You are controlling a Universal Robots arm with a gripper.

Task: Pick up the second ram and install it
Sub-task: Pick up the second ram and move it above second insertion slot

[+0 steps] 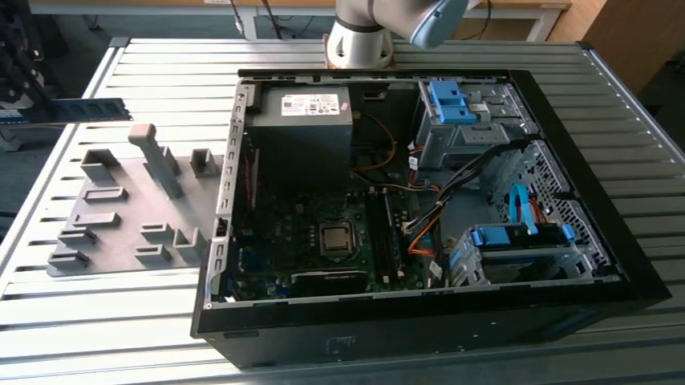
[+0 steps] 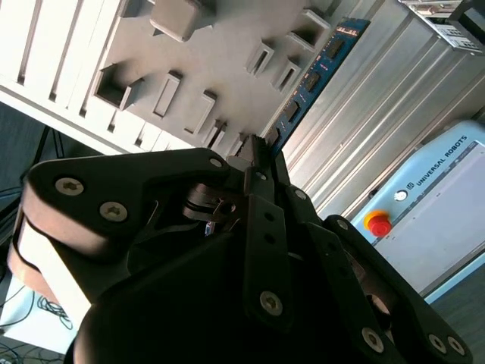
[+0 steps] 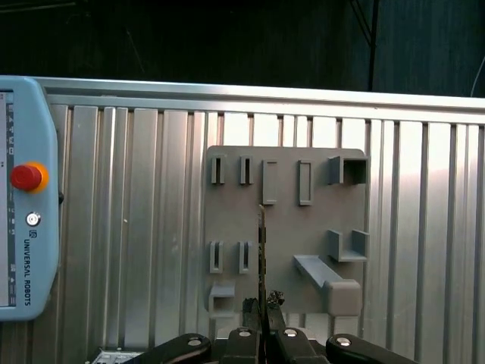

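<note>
**Second ram** (image 1: 77, 108): a long, flat, dark blue-green board with black chips.
- Off its holder and held in the air over the edge of the worktop (image 1: 107, 321), at the exterior view's left.
- Well apart from the computer case (image 1: 428, 329).
- Lies roughly level in the exterior view. It runs into a dark mass at that view's left edge, probably the hand.
- In the second wrist view the stick (image 2: 312, 78) reaches out from the fingertips, chip face showing.
- In the first wrist view it is seen edge-on (image 3: 262, 243), as a thin line crossing the holder plate (image 3: 303, 227).

**Hand** (image 2: 256, 152): black, two-fingered, fingers drawn together and clamped on the middle part of the second ram. This shows in both wrist views (image 3: 262, 305).

**Holder plate** (image 1: 123, 180): a grey slab with raised blocks and slots. It lies flat on the worktop, just beside the case on the exterior view's left.

**Computer case**: black tower on its side with the side panel off and the motherboard (image 1: 310, 216) exposed. Blue drive brackets sit at the exterior view's right.

**Teach pendant** (image 3: 26, 250): pale blue with a red button (image 3: 25, 177). It rests on the worktop, apart from the holder plate.

**Arm base** (image 1: 358, 40): mounted on the worktop behind the case.
</note>
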